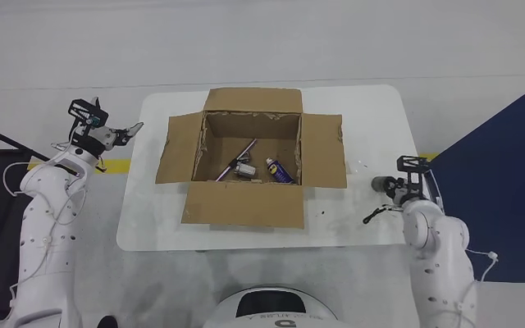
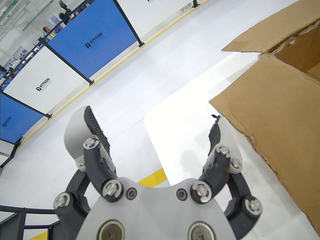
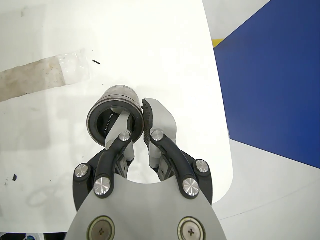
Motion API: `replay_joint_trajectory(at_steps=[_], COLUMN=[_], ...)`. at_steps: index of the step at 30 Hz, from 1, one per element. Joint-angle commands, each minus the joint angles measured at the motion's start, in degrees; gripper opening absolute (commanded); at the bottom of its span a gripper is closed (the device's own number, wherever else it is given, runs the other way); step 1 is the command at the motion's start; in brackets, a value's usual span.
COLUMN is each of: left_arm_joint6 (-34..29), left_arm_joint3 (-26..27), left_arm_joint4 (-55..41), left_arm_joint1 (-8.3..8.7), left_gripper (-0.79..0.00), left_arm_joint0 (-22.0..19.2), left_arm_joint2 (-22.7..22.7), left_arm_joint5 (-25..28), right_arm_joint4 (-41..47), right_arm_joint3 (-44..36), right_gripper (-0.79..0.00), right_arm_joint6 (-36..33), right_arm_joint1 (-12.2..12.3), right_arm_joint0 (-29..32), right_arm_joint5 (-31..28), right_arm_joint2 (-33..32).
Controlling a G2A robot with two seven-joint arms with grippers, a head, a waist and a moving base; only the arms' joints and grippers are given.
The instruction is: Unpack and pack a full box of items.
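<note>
An open cardboard box point(image 1: 251, 123) stands in the middle of the white table point(image 1: 361, 107), flaps folded out. Inside lie a purple-and-silver rod-like tool point(image 1: 236, 163) and a small blue spray can point(image 1: 279, 170). My right gripper point(image 3: 136, 116) is over the table's right edge, shut on the wall of a grey metal cylinder point(image 3: 117, 106): one finger is inside its bore, the other outside. The same cylinder point(image 1: 379, 184) shows from above. My left gripper point(image 2: 152, 123) hangs open with nothing in it, off the table's left edge, beside the box's left flap point(image 2: 270, 116).
A strip of clear tape point(image 3: 42, 72) is stuck on the table near the right gripper. Blue and white partition panels point(image 2: 82, 41) stand across the floor beyond the left arm. A dark blue partition panel stands right of the table.
</note>
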State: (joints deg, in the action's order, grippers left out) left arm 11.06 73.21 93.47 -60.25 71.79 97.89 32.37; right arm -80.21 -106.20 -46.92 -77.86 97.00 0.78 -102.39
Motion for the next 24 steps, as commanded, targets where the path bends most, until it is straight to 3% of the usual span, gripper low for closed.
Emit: replay_joint_trajectory(at_steps=[1,6,17,24], left_arm_joint6=[0.0,0.0,0.0,0.0], left_arm_joint3=[0.0,0.0,0.0,0.0], left_arm_joint4=[0.0,0.0,0.0,0.0], left_arm_joint1=[0.0,0.0,0.0,0.0], left_gripper=[0.0,0.0,0.0,0.0], left_arm_joint0=[0.0,0.0,0.0,0.0], left_arm_joint2=[0.0,0.0,0.0,0.0], left_arm_joint5=[0.0,0.0,0.0,0.0], right_arm_joint4=[1.64,3.47,2.0,9.45], right_arm_joint3=[-0.69,-2.18,-1.76,-7.78], right_gripper=[-0.785,-0.785,-0.554,-0.459], right_arm_joint6=[0.11,-0.84,-3.09,2.21], right_arm_joint1=[0.04,0.31,0.71,0.79], right_arm_joint0=[0.47,1.59,-0.05,4.07], right_arm_joint5=[-0.66,-2.63,-1.8,-5.59], right_arm_joint2=[-0.56,-1.87,-1.04,-3.78])
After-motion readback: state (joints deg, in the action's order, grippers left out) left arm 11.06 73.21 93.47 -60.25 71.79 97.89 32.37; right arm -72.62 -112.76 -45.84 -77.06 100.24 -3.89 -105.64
